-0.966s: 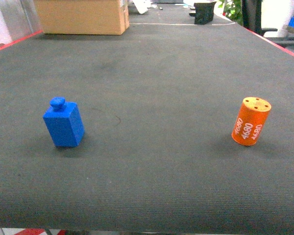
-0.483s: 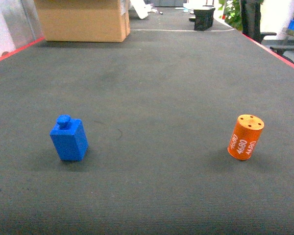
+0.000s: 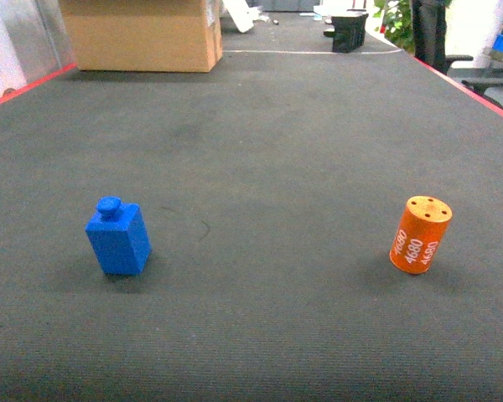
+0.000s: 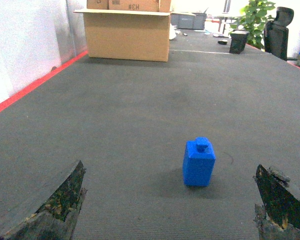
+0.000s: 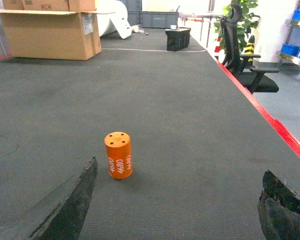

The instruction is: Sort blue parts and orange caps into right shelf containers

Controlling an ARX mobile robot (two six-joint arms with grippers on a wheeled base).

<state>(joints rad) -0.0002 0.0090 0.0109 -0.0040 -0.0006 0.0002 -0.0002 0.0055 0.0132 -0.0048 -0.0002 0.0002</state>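
A blue part [image 3: 118, 239], a small block with a round knob on top, stands upright on the dark mat at the left. It also shows ahead of my left gripper [image 4: 169, 190], a little right of centre as the blue part [image 4: 199, 162]. An orange cap [image 3: 420, 235] printed "4680" stands upright at the right. In the right wrist view the orange cap [image 5: 118, 155] is ahead and to the left of my right gripper [image 5: 179, 190]. Both grippers are open and hold nothing; neither shows in the head view. Parts of blue shelf containers [image 5: 295, 49] show at the far right.
A cardboard box [image 3: 142, 29] stands at the far left end of the mat and a black box [image 3: 350, 21] at the far middle. The red table edge [image 5: 270, 120] runs along the right, with an office chair [image 5: 245, 55] beyond it.
The head view shifted between one second and half a second ago, so both pieces sit lower and smaller in it. Since then nothing has moved.
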